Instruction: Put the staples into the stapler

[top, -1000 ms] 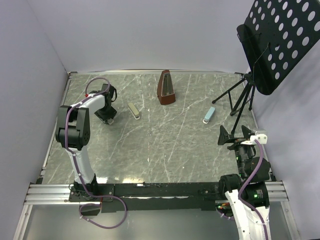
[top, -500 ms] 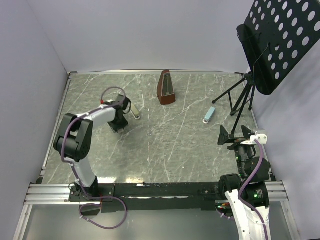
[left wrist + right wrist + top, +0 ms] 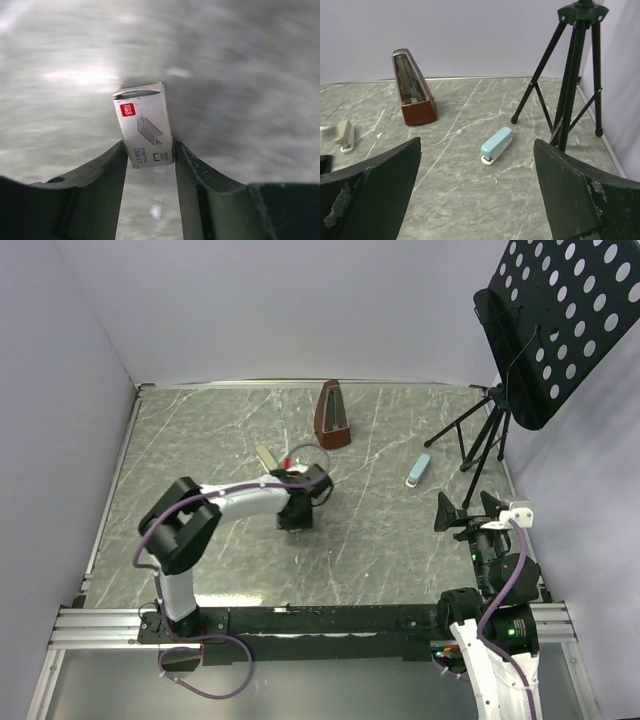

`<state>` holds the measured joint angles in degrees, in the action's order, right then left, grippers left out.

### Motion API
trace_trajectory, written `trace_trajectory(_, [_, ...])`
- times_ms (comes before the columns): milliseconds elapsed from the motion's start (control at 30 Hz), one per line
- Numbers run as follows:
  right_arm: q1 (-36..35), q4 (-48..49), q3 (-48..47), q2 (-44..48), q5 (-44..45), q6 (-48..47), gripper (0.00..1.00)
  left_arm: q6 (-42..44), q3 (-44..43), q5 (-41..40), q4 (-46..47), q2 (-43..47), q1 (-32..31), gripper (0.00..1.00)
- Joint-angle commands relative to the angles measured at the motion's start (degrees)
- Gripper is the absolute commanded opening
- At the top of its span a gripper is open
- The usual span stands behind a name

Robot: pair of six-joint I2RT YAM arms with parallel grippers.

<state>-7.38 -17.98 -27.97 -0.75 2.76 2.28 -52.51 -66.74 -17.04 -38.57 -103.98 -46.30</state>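
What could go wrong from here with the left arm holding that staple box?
The left end effector pinches the staple box only at its near end, and it sits tilted, so it might twist or slip out. The blue stapler and tan stapler both look closed, so loading may stall.

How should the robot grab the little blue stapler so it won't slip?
Probably pinch the blue stapler across its two long sides, near the middle, coming straight down from above. It lies flat on its base on the table, long and narrow, with nothing touching it, so those sides are free to squeeze. The open right gripper looks nearer.
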Motion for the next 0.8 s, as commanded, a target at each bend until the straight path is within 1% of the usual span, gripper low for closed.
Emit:
trace_trajectory(0, [-0.36, -1.18, -3.23, 13.59, -2.32, 2.54, 1.0, 7.5, -5.94, 2.27, -0.11, -4.03, -5.19, 0.48])
trace_trajectory(67, [-0.44, -2.58, -4.37, 11.75, -2.5, 3.34, 1.0, 11.0, -7.17, 2.88, 0.42, -5.79, -7.56, 0.48])
trace_trajectory(200, [-0.45, -4.96, -6.31, 9.02, -6.97, 6.41, 1.0, 16.29, -7.79, 3.15, 1.48, -6.85, -11.35, 0.49])
trace_trajectory(300, [-0.44, -5.49, -6.58, 6.47, -8.47, 7.91, 1.0, 18.58, -7.44, 2.71, 0.95, -5.89, -12.84, 0.55])
trace_trajectory(333, [-0.45, -5.66, -6.66, 5.77, -9.26, 8.43, 1.0, 18.41, -7.09, 1.49, 0.6, -5.62, -12.85, 0.59])
trace_trajectory(400, [-0.36, -5.67, -6.84, 3.57, -10.41, 9.23, 1.0, 17.53, -6.12, -0.79, 0.16, -4.83, -12.85, 0.63])
trace_trajectory(433, [-0.44, -5.58, -6.93, 2.78, -11.8, 9.49, 1.0, 16.92, -6.12, -2.02, -0.36, -4.82, -12.67, 0.67])
trace_trajectory(467, [-0.45, -5.4, -7.01, 1.47, -12.51, 9.93, 1.0, 15.44, -6.21, -4.04, -1.33, -4.91, -12.58, 0.69])
trace_trajectory(533, [-0.36, -4.79, -6.93, 1.02, -13.83, 10.37, 1.0, 14.63, -6.3, -4.93, -1.43, -5.17, -12.32, 0.73])
trace_trajectory(567, [-0.36, -4.61, -6.67, -1.07, -14.88, 11.07, 1.0, 13.59, -5.95, -5.37, -1.08, -5.18, -12.32, 0.74])
trace_trajectory(767, [-0.36, -4.17, -5.35, -5.39, -19.19, 12.22, 1.0, 9.98, -5.07, -5.9, 0.86, -4.3, -11.53, 0.76])
